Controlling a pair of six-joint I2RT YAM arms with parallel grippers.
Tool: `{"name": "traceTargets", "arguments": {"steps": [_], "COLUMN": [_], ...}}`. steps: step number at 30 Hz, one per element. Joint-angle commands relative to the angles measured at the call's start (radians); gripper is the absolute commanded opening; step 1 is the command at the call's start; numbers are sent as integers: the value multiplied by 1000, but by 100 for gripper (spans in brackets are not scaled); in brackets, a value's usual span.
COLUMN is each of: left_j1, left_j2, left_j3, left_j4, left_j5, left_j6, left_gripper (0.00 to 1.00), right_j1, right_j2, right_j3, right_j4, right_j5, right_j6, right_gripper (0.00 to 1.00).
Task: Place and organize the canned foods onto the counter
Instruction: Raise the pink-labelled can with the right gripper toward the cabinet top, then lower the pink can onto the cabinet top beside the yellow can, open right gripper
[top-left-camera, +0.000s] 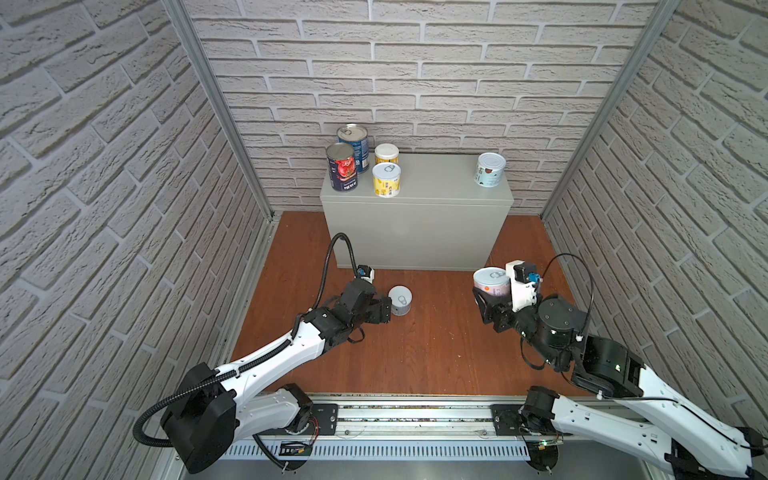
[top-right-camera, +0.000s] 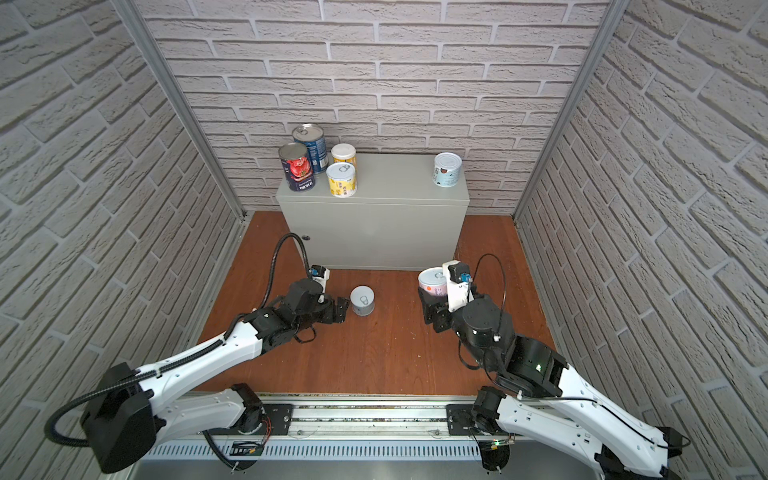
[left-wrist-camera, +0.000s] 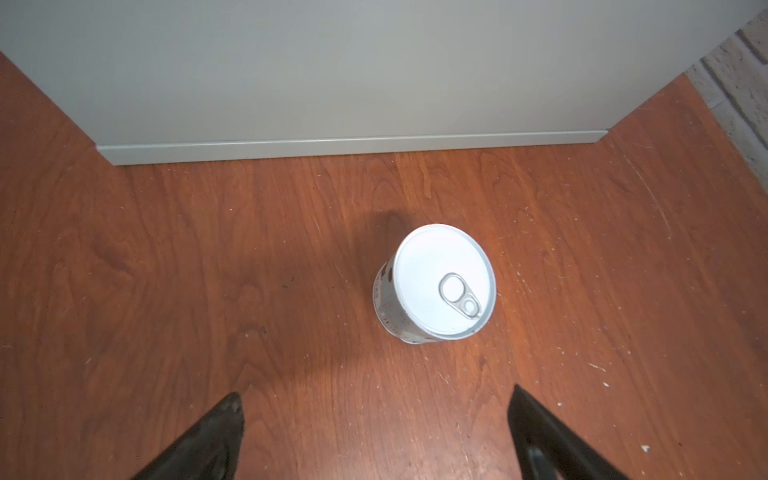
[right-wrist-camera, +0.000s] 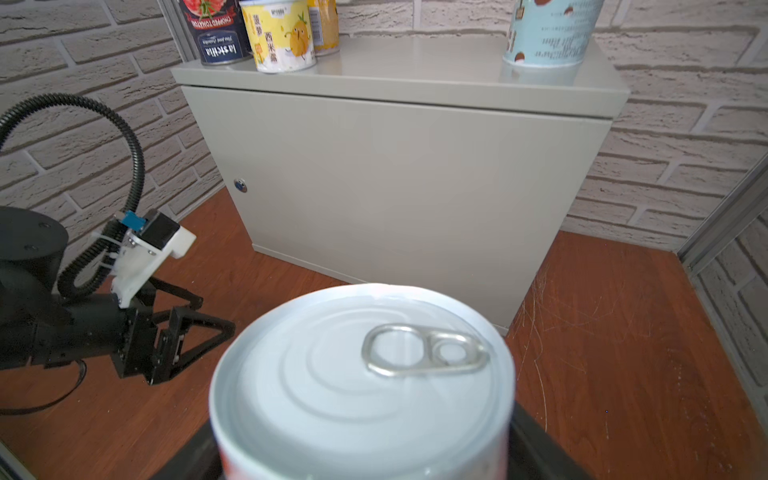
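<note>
Both top views: table (top-left-camera: 436, 183) stands against the back wall. At the left end of its top are tomato can (top-left-camera: 343, 168) at the front edge and blue can (top-left-camera: 355, 145) behind it. Yellow can (top-left-camera: 386, 179) sits just right of the tomato can, with second yellow can (top-left-camera: 387, 154) behind it. Pale can (top-left-camera: 489, 169) stands alone at the table's right end. Floor can (top-left-camera: 400, 300) is upright on the floor (top-left-camera: 415, 357) in front of the table, left of its middle. Left claw (top-left-camera: 384, 309) is low and just beside the floor can, holding nothing. Right claw (top-left-camera: 495, 297) grips pink can (top-left-camera: 492, 280) upright in front of the table's right end. Left wrist view: left claw (left-wrist-camera: 376, 392) has its jaws spread wide, with only floor between the fingers (left-wrist-camera: 199, 440). The floor can (left-wrist-camera: 436, 282) is apart from both tips, between them and the table front (left-wrist-camera: 332, 62). Right wrist view: pink can lid (right-wrist-camera: 361, 386) fills the foreground with the pull tab up, and dark jaws press against both sides of the can. The lid sits lower than the table top (right-wrist-camera: 415, 62). The lock (right-wrist-camera: 240, 185) is on the table front near its left edge.
</note>
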Motion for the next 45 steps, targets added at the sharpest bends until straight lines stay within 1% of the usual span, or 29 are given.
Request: {"name": "traceTargets", "arguments": {"steps": [1,3,5,7,9,11,16,20,25,28,31,35,45], "left_j1": [4,4,2,1,-2,-4,-6,-7,-7,-9,-9,-9,-12], "left_j2": [-12,-22,-35,-50,-66,-81,-134,-185,-242,-268,-290,-313,-326], "left_j3": [-10,-18,-26,-45,-69,-84,-105,-126,-157,-166,-167,-165,-162], "left_j4": [62,67,70,83,98,101,70,56,49,30,6,-18,-33], "left_j5": [32,33,39,51,58,62,60,52,49,40,30,12,4], "left_j6": [12,10,-3,-23,-36,-42,-37,-46,-66,-72,-72,-76,-103], "left_gripper": [98,98,98,98,98,98,98,98,98,98,98,98,98], "right_j1": [-1,-9,-22,-48,-87,-142,-289,-349,-425,-462,-487,-507,-537], "right_j2": [78,137,182,218,258,310,454,585,744,819,879,946,1165], "right_j3": [126,200,255,298,350,425,608,746,884,930,950,959,1104], "right_j4": [80,64,82,134,163,164,188,194,235,296,384,482,523], "right_j5": [82,104,83,17,-23,-83,-278,-366,-478,-547,-619,-643,-627], "right_j6": [-64,-79,-104,-150,-167,-159,-120,-141,-115,-90,-91,-91,-114], "right_gripper": [68,68,69,70,71,71,71,71,71,70,70,70,70]}}
